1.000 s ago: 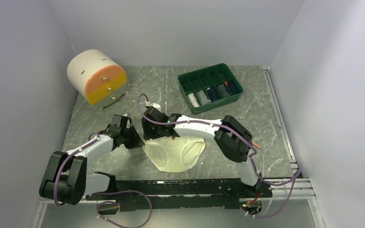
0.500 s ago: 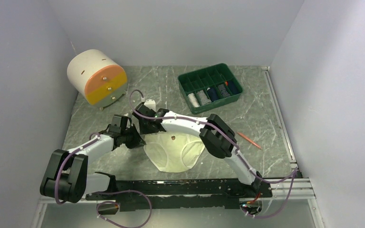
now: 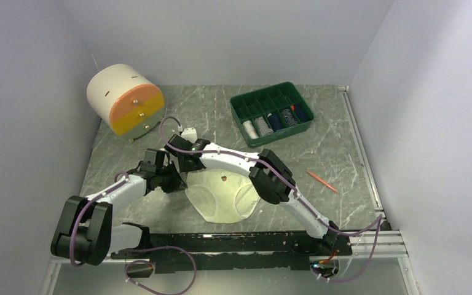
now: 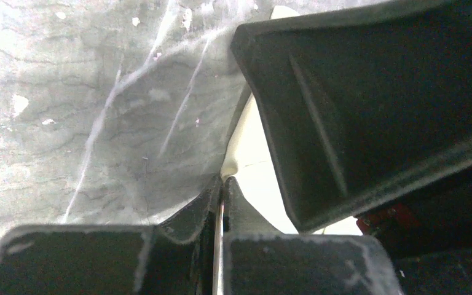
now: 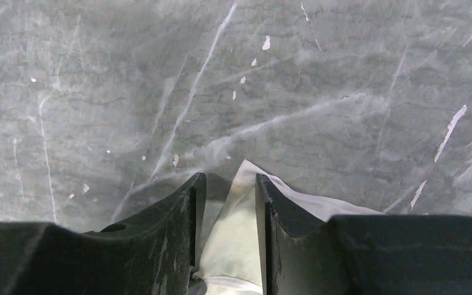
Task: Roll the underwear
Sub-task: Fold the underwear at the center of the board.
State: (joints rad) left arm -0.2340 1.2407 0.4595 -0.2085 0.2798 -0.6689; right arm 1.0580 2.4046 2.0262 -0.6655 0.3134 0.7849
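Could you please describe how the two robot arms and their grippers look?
Both the left arm and right arm have white links with bulky black joints; thin purple cables run along them. The left gripper and right gripper have matte black, wedge-shaped fingers.

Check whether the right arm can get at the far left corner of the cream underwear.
Probably yes. The right gripper straddles that corner of the underwear, jaws open with cloth between them. The left gripper, shut on the edge alongside, crowds it but does not seem to block it.
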